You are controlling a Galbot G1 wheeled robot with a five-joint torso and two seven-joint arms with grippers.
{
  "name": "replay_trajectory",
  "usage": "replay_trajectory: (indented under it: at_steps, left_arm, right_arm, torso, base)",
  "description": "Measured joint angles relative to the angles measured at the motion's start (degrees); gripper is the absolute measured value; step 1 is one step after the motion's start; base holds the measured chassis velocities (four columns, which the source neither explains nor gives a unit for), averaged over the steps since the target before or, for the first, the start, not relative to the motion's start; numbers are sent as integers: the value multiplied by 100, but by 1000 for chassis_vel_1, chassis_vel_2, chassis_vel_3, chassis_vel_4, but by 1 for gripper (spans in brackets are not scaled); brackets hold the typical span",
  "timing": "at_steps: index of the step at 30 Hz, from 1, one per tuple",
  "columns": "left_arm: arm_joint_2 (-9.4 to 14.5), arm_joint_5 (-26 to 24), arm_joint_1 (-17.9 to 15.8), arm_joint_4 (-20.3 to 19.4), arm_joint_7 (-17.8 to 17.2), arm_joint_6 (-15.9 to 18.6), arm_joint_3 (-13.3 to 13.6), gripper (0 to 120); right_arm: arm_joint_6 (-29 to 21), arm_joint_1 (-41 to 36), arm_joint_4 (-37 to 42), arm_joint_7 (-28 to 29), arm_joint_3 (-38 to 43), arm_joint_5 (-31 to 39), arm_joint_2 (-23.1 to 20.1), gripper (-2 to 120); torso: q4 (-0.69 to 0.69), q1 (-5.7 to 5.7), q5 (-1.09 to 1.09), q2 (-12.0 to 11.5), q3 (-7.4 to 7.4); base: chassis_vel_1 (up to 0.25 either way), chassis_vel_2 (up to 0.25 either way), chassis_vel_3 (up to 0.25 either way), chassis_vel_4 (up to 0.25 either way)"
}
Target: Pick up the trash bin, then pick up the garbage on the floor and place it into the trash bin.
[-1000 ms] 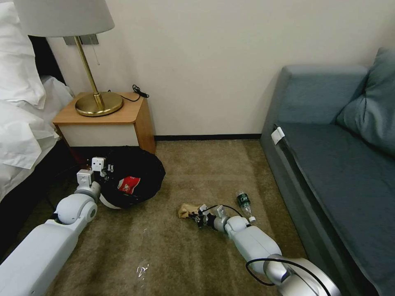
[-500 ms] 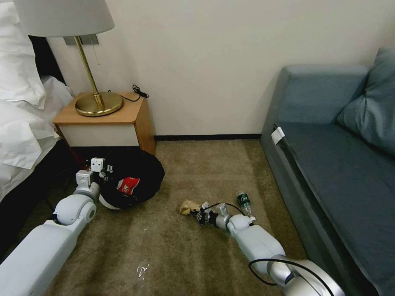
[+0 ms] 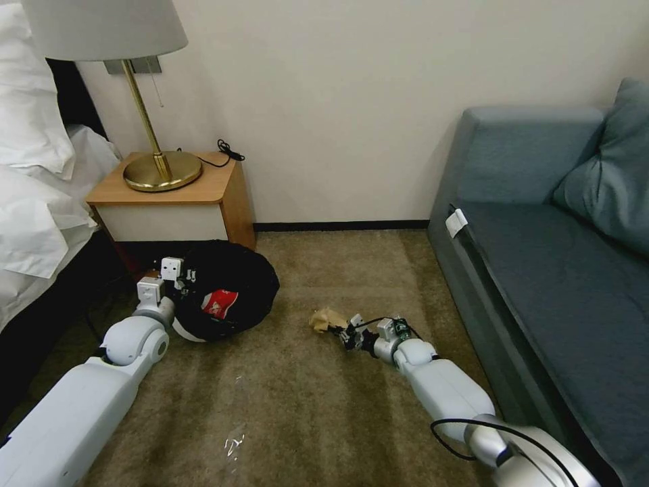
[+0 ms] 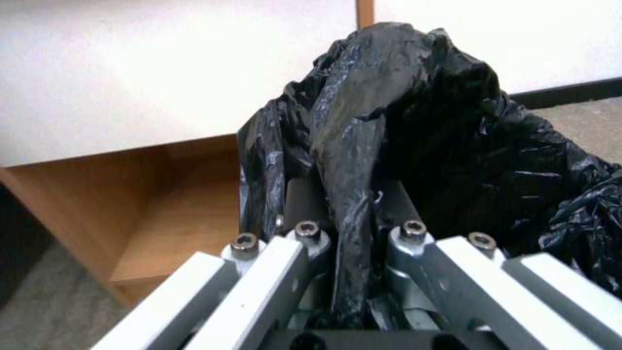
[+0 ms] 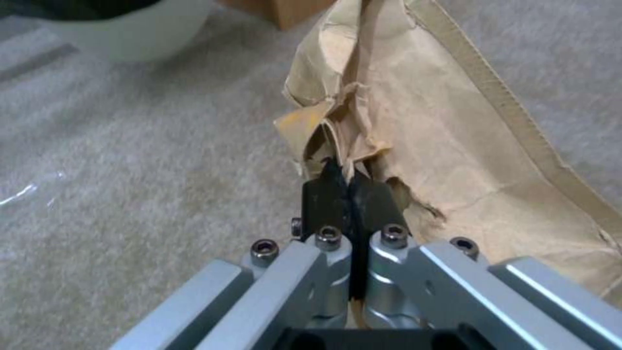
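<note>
pinching crumpled tan paper [image 5: 415, 146] between clenched right fingers [image 5: 324, 194], left fingers [image 4: 301, 204] gripping trash bin [image 4: 454, 146] liner (black)

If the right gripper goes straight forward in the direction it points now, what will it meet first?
The right gripper, shut on the crumpled tan paper, points across the carpet toward the trash bin, which the left gripper holds by its bag. The bin is probably first in line, though depth is unclear.

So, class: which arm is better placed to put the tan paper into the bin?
Right. The right gripper is shut on the tan paper; the left gripper is clamped on the trash bin rim's bag.
</note>
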Motion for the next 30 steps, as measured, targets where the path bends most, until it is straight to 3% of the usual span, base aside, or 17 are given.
replay_trajectory:
  at_steps: [8, 18, 30]
  left_arm:
    - [-197, 52, -215, 150, 17, -15, 219, 5]
    - [-249, -45, -567, 236, -34, -19, 488, 5]
    - [-302, -108, -711, 268, -89, -15, 589, 5]
  right_arm:
    - [-23, 31, 430, 1, -58, 386, -236, 0]
    - [-94, 188, 1213, 14, -95, 931, -466, 0]
    - [-347, 387, 2227, 10, 68, 1575, -573, 0]
  torso:
    - [0, 0, -1, 0, 0]
    - [0, 0, -1, 0, 0]
    - [0, 0, -1, 0, 0]
  base:
    - [0, 0, 0, 0]
    - [0, 0, 0, 0]
    - [0, 0, 0, 0]
